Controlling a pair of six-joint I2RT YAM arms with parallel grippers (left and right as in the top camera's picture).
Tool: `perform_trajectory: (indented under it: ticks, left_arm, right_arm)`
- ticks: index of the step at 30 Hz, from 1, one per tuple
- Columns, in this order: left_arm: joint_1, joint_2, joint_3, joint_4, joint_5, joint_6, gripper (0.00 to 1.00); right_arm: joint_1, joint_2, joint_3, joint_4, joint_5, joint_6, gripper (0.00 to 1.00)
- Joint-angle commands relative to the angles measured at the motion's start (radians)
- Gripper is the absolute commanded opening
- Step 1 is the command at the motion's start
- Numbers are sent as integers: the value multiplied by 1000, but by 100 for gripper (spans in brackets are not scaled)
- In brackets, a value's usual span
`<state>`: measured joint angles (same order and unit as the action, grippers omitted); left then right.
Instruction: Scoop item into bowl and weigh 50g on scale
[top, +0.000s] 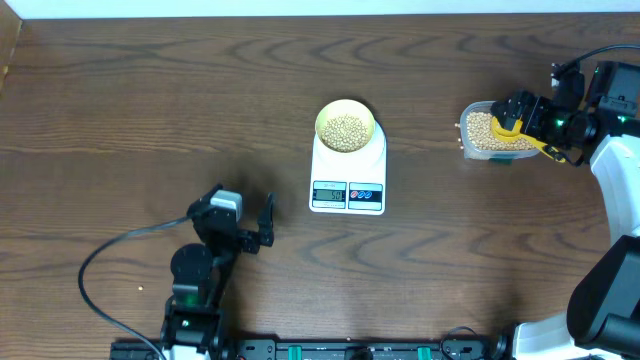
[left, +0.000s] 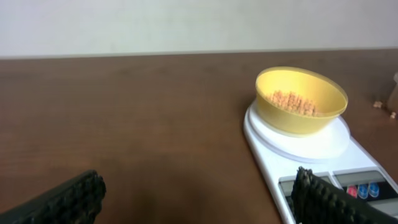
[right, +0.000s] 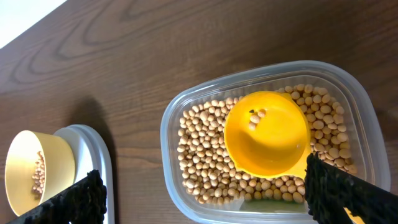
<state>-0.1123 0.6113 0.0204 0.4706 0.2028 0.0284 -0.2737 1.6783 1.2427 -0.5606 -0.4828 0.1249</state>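
While the bowl (left: 298, 115) of soybeans (top: 346, 131) sits on the scale (top: 347, 165), right gripper (right: 202, 180) hangs wide open over the near-empty scoop (right: 267, 134) in the bean tub (right: 171, 124), left gripper (left: 198, 186) open and empty, so next likely means drawing the left arm back while the right stays still.

Scale (top: 347, 180) at table (top: 150, 100) centre, long axis running near to far. Bowl (top: 345, 127) on the scale's far end; display and buttons on the near end. Beans (top: 346, 131) lie in the bowl. Tub (top: 492, 132) to the right of the scale, well apart, about level with the bowl. More beans in the tub, scoop (top: 510, 127) on top of them, its handle pointing right and near; a few beans inside the scoop. Right gripper (top: 520, 112) over the tub's right side. Left gripper (top: 248, 222) near and left of the scale, apart from it. Cable (top: 100, 255) loops left of the left arm, near edge.
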Motion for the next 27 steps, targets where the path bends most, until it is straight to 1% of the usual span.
perform_trajectory:
  ticks: [1, 12, 14, 16, 27]
  left_arm:
    - [12, -98, -16, -75, -27, -5, 98]
    - [14, -480, -16, -480, -135, -9, 98]
    - [23, -571, -16, -546, -173, -55, 98]
    - [35, -609, -16, -534, -192, -60, 98]
    - [46, -590, -16, -544, -196, -67, 98]
  right_arm:
    - [4, 3, 19, -1, -14, -10, 99]
    - [4, 3, 19, -1, -13, -10, 99]
    - [4, 3, 19, -1, -14, -10, 99]
    - [4, 3, 19, -1, -14, -10, 99]
    - [4, 3, 19, -1, -13, -10, 99]
